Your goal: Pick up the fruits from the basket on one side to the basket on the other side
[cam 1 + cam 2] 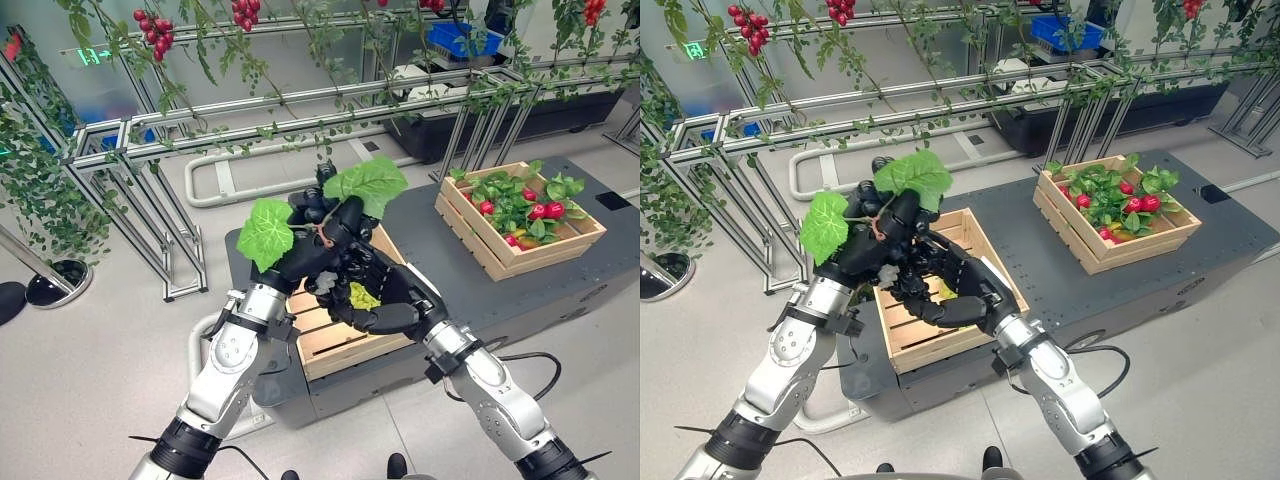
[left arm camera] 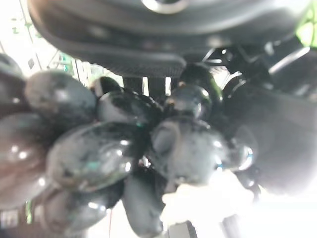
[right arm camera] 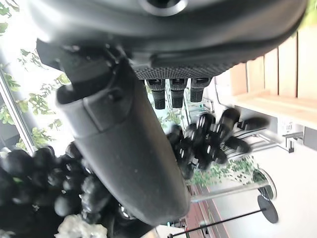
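At frame centre the left hand [image 1: 318, 250] curls round the leafy grapes [image 1: 318, 205] above the near crate [image 1: 335, 345] while the right hand [image 1: 385, 300] cups loosely open beneath, so a slack grip could drop them short of the far crate [image 1: 520, 262] at upper right.

Pale grey floor [image 1: 90, 350] is extending beneath aluminium frame racks [image 1: 130, 160] carrying hanging vines with red berry clusters [image 1: 152, 28]. A dark low platform [image 1: 450, 270] is standing in front; a blue crate [image 1: 462, 40], possibly plastic, is sitting behind.
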You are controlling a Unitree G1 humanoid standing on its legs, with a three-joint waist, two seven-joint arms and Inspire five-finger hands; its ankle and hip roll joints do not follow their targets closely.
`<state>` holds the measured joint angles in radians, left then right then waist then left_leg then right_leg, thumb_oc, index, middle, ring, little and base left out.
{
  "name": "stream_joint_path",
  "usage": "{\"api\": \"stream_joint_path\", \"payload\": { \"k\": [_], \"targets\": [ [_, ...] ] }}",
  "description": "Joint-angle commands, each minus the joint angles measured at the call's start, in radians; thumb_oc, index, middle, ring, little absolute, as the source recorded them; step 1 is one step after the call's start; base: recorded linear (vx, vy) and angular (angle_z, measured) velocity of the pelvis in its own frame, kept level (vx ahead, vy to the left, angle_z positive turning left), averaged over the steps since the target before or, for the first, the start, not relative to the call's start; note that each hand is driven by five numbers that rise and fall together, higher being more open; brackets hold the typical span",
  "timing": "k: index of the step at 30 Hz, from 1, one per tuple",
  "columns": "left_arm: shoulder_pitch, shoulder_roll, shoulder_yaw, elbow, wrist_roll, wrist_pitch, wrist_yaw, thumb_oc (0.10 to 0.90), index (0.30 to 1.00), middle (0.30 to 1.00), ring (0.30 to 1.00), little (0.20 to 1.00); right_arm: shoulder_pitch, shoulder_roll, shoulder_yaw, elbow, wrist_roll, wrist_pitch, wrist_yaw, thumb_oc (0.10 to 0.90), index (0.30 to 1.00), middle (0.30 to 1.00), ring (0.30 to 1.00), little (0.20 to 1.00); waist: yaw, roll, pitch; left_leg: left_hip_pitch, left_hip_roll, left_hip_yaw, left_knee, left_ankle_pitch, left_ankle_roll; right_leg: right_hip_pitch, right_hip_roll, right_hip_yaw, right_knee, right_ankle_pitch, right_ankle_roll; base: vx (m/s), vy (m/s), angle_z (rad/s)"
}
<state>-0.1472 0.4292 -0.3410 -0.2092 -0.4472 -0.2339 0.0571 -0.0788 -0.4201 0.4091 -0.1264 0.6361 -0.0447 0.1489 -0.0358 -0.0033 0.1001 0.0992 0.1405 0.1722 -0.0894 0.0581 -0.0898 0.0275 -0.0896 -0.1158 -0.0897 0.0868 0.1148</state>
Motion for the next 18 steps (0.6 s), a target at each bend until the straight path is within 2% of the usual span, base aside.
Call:
{"api": "stream_joint_path", "payload": {
  "k": [1,6,8,11,18],
  "targets": [
    [-0.172,-0.029,0.010,-0.099,-0.068,-0.176,-0.006,0.400,0.300,0.300,0.300,0.300,-0.125,0.052,-0.007,-0.127,0.051,-0.118,-0.034,0.800,0.900,0.900,0.900,0.900,0.002,-0.027,-0.066,0.021,-0.015,-0.016,0.002,-0.074,0.023,0.046,-0.028,-0.010,0.002,-0.049,0.016,0.00,0.000,0.00],
    [-0.167,-0.032,-0.008,-0.099,-0.105,-0.191,-0.006,0.400,0.300,0.300,0.300,0.300,-0.128,0.055,0.005,-0.133,0.064,-0.121,-0.031,0.800,0.900,0.900,0.900,0.900,0.003,-0.028,-0.069,0.021,-0.013,-0.014,0.002,-0.073,0.022,0.046,-0.028,-0.010,0.002,-0.049,0.016,0.00,0.000,0.00],
    [-0.165,-0.038,-0.014,-0.099,-0.115,-0.234,-0.002,0.400,0.300,0.300,0.300,0.300,-0.132,0.059,0.011,-0.130,0.068,-0.122,-0.038,0.800,0.900,0.900,0.900,0.900,0.004,-0.030,-0.070,0.020,-0.012,-0.013,0.002,-0.075,0.024,0.045,-0.028,-0.010,0.002,-0.049,0.015,0.00,0.000,0.00],
    [-0.167,-0.047,-0.021,-0.107,-0.110,-0.251,-0.007,0.400,0.300,0.300,0.300,0.300,-0.134,0.063,0.014,-0.129,0.081,-0.123,-0.039,0.800,0.900,0.900,0.900,0.900,0.003,-0.032,-0.071,0.022,-0.010,-0.011,0.002,-0.075,0.024,0.046,-0.026,-0.010,0.002,-0.050,0.015,0.00,0.000,0.00],
    [-0.184,-0.054,-0.052,-0.102,-0.086,-0.254,0.012,0.400,0.300,0.300,0.300,0.300,-0.142,0.084,0.020,-0.133,0.118,-0.132,-0.047,0.800,0.900,0.900,0.900,0.900,-0.003,-0.035,-0.070,0.022,-0.009,-0.007,0.002,-0.075,0.023,0.044,-0.024,-0.006,0.002,-0.049,0.015,0.00,0.000,0.00]
  ]
}}
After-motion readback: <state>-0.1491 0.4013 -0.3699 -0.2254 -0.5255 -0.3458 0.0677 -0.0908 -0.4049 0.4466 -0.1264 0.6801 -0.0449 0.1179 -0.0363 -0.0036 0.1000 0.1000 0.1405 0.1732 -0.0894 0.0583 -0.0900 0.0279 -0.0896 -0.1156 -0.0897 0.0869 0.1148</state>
